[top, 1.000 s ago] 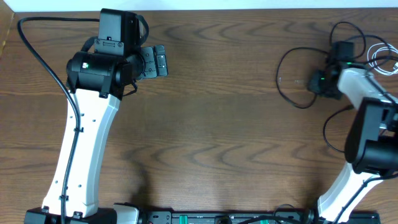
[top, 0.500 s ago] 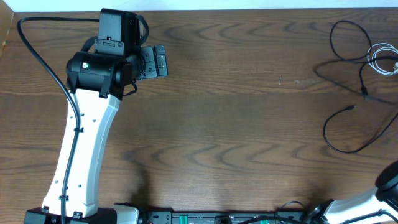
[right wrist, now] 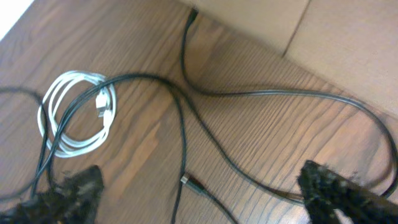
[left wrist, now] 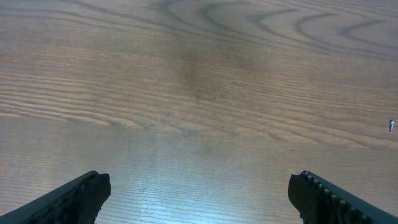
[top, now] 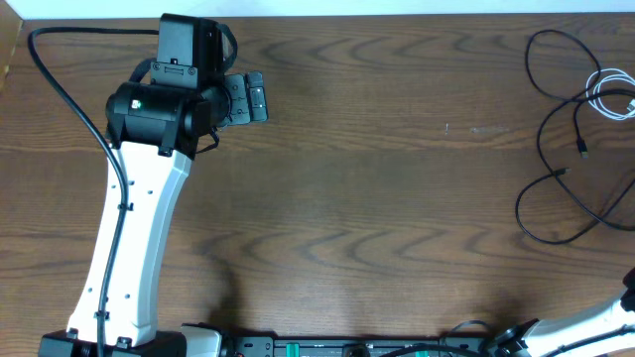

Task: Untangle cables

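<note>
The cables lie loose at the table's far right. Thin black cables [top: 519, 210] loop around and over a coiled white cable [top: 613, 95]. In the right wrist view the white coil [right wrist: 78, 144] lies at the left, a black cable [right wrist: 273, 93] sweeps across, and a small plug end [right wrist: 188, 181] points up between the jaws. My right gripper [right wrist: 202, 199] hangs open above them and holds nothing. It is out of the overhead view. My left gripper [top: 256, 99] is far off at the upper left. It [left wrist: 205, 199] stands open over bare wood.
The left arm [top: 139, 228] stretches from the front edge to the back left. A bit of the right arm [top: 600, 319] shows at the bottom right corner. A tan surface [right wrist: 329, 31] lies past the table's edge beside the cables.
My right gripper opened and let go of the black cable. Its arm drew back off the cable pile toward the front right corner. The black loops shifted right and settled.
</note>
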Controlling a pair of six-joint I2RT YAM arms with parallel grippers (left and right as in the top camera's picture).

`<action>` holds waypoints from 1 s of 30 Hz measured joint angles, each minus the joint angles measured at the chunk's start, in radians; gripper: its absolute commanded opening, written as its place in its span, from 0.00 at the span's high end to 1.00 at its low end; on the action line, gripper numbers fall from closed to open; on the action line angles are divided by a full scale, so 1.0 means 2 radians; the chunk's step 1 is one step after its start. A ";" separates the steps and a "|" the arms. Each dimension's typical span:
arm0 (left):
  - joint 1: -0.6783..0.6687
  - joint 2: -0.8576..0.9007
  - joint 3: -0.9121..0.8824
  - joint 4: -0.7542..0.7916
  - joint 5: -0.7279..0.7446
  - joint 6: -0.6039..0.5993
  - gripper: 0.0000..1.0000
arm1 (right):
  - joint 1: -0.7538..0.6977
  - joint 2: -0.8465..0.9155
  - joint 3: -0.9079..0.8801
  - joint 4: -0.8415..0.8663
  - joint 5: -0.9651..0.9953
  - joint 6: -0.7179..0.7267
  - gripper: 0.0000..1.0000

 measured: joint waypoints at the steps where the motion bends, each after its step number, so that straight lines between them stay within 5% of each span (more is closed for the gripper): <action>1: 0.000 0.000 0.000 0.000 0.000 0.000 0.02 | 0.003 0.000 0.002 -0.008 -0.006 -0.004 0.01; 8: 0.000 0.000 0.000 0.000 0.000 0.000 0.02 | 0.056 0.000 0.081 -0.118 -0.146 -0.069 0.01; 14: 0.000 0.000 0.000 0.000 0.000 0.000 0.02 | 0.185 0.000 0.176 -0.249 -0.209 -0.103 0.01; 30: 0.000 0.000 0.000 0.000 0.000 0.000 0.02 | 0.437 -0.113 0.275 -0.374 -0.139 -0.133 0.01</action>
